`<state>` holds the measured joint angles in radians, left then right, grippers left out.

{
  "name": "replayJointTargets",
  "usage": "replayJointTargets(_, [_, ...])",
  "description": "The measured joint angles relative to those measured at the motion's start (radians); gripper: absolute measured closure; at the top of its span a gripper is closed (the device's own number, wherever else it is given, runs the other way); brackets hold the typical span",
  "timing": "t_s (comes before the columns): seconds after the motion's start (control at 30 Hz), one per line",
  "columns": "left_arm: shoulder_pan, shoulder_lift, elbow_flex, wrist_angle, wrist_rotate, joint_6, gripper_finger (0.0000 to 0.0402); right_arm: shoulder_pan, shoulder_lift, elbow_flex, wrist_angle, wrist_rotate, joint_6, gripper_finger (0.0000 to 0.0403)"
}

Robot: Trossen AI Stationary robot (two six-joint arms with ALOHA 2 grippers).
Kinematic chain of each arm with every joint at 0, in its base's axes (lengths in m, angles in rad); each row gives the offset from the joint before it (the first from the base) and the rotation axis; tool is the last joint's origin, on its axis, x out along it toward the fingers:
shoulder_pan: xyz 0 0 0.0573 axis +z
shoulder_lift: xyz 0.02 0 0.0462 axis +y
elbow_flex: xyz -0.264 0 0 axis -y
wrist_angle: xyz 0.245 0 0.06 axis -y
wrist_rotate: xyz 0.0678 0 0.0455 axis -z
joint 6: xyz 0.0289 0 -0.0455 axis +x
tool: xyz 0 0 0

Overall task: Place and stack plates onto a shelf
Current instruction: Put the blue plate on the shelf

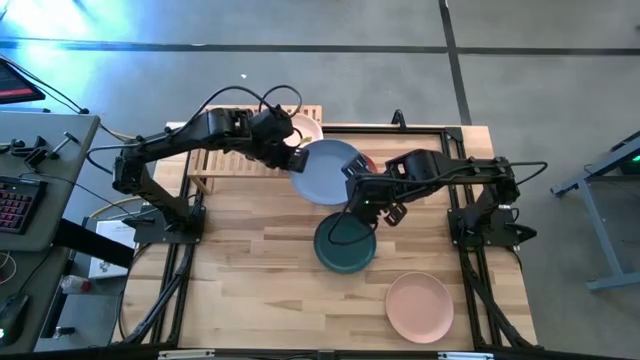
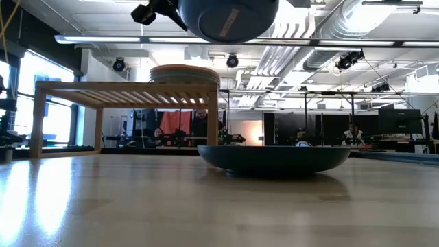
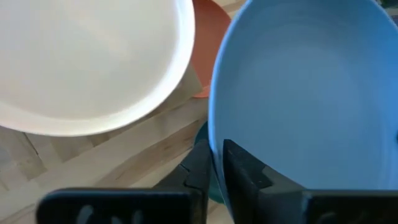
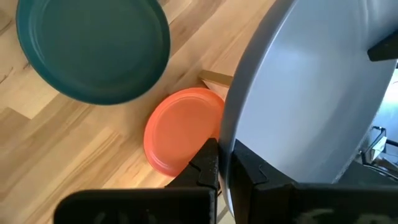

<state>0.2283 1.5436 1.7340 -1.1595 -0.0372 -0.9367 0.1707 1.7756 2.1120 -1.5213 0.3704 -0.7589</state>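
- The light blue plate [image 1: 328, 171] is held in the air between the two arms, past the right end of the shelf [image 1: 232, 160] and near the bench's [image 1: 260, 290] far edge; the low view shows it hanging well above the bench top.
- The left tool [image 3: 214, 168] is clamped on the plate's rim on the side facing the shelf, one finger under and one over the rim (its wrist view shows this plainly).
- The right tool [image 4: 225, 163] is pinched on the opposite rim in the same way, so both arms have the plate at once. I judge this to be a handover.
- What the coming move turns on: the shelf lies to the plate's left, on the left arm's side, and the stack of plates [image 2: 185, 73] already sits at the shelf's right end, with a pale plate [image 1: 304, 127] on top. The left arm is the nearer one, so it is the likely carrier once the right tool lets go.
- A plate has no long axis. What matters is tilt, and here it looks clearly tilted.
- Waiting on the bench are the dark teal plate [image 1: 346, 243] near the middle, a terracotta plate [image 4: 183, 129] partly hidden below the blue one, and a peach plate [image 1: 420, 306] toward the near right corner.
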Motion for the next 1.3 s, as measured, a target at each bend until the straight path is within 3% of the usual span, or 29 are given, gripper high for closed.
replayJointTargets(0.33, [0.002, 0.000, 0.000, -0.005, -0.009, 0.003, 0.0397, 0.001, 0.000, 0.000, 0.032, 0.041, 0.011, 0.0388])
replayJointTargets(0.57, [0.011, -0.001, 0.000, -0.025, -0.003, 0.054, 0.0398, -0.001, 0.000, 0.000, 0.038, 0.049, 0.082, 0.0326])
replayJointTargets(0.87, [0.079, -0.024, 0.000, -0.167, -0.004, 0.100, 0.0399, -0.002, -0.011, 0.001, 0.025, 0.057, 0.153, 0.0256])
replayJointTargets(1.3, [0.269, -0.161, 0.000, -0.321, -0.040, 0.175, 0.0399, -0.003, -0.031, 0.001, -0.026, 0.045, 0.255, 0.0249])
